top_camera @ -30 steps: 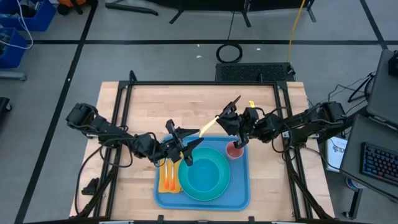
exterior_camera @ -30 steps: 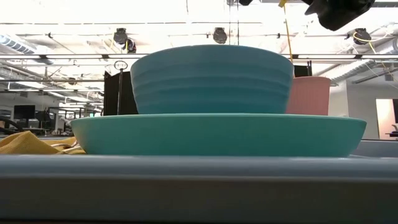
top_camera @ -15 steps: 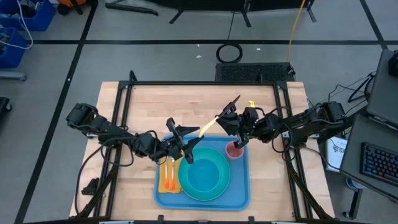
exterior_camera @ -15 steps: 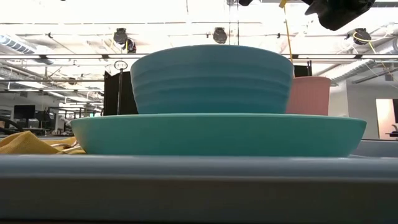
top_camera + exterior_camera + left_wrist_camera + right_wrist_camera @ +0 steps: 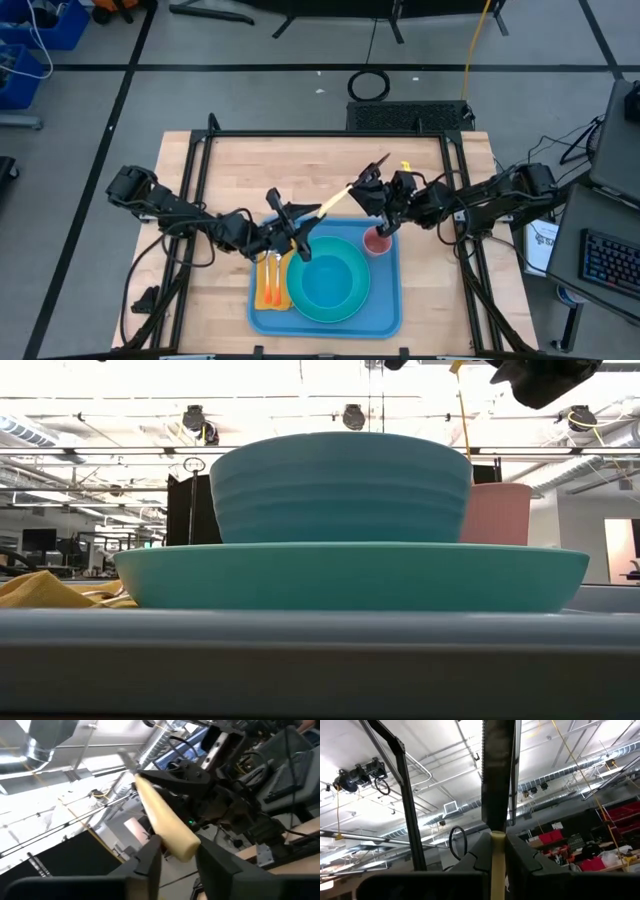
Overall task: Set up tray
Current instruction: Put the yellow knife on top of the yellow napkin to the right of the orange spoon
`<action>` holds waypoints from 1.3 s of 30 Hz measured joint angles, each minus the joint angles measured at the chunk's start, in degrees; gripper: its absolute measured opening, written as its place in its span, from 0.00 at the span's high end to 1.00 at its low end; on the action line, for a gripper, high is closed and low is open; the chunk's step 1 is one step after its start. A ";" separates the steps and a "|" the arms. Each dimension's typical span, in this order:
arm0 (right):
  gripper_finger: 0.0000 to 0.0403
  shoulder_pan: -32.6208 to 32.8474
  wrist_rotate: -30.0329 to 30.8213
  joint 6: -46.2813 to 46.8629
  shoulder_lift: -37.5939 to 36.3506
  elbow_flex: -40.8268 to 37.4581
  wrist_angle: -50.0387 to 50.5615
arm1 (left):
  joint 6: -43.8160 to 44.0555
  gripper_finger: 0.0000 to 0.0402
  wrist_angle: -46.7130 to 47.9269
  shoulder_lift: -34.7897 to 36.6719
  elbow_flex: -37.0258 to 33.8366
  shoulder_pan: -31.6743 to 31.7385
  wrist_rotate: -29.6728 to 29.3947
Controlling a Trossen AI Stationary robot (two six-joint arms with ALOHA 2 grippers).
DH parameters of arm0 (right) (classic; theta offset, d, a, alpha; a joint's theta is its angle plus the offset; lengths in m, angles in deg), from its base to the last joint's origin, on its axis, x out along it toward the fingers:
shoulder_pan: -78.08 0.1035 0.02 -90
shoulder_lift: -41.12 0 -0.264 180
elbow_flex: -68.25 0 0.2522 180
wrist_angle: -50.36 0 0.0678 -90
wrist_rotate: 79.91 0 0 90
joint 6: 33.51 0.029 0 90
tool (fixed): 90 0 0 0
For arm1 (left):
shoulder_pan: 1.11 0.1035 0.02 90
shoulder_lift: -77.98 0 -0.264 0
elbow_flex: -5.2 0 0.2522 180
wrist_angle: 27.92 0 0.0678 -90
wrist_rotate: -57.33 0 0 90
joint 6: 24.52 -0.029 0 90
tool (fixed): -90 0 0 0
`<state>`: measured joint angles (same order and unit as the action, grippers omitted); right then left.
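The blue tray [image 5: 385, 300] lies at the table's near edge. On it stand a turquoise plate [image 5: 300, 300] with a blue bowl [image 5: 330, 278], a pink cup [image 5: 378, 241], and orange cutlery [image 5: 270, 290] on a yellow napkin. A yellow-handled utensil [image 5: 335, 205] hangs in the air over the tray's far edge, between both grippers. My left gripper [image 5: 303, 228] is closing on its near-left end. My right gripper [image 5: 362, 190] is shut on its far-right part, and a dark tip [image 5: 382, 158] sticks out beyond it. My left gripper has the free end of the yellow handle [image 5: 182, 845] between its two closing fingers [image 5: 150, 857], coming from the table's left and slanting upward. The utensil is lifted clear of the tray. My right gripper pinches the yellow handle [image 5: 497, 851] between its fingers [image 5: 482, 852], where it meets the dark part [image 5: 497, 780]. It comes from the table's right, above the pink cup.
A black frame [image 5: 200, 160] borders the wooden table [image 5: 250, 170] on its left, far and right sides. Bare wood lies beyond the tray's far edge and on both sides. In the low view the bowl [image 5: 340, 485], plate [image 5: 350, 575] and cup [image 5: 495, 513] fill the foreground.
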<state>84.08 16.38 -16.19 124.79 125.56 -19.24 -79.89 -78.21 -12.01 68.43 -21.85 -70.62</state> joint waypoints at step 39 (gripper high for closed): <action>0.99 0.48 -0.26 -2.20 0.09 -0.09 -0.33 | 3.39 0.52 -1.62 0.04 0.04 -0.09 -4.33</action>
<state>84.56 16.12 -18.38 124.88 125.47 -19.57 -76.51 -79.83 -11.97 68.47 -21.93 -74.95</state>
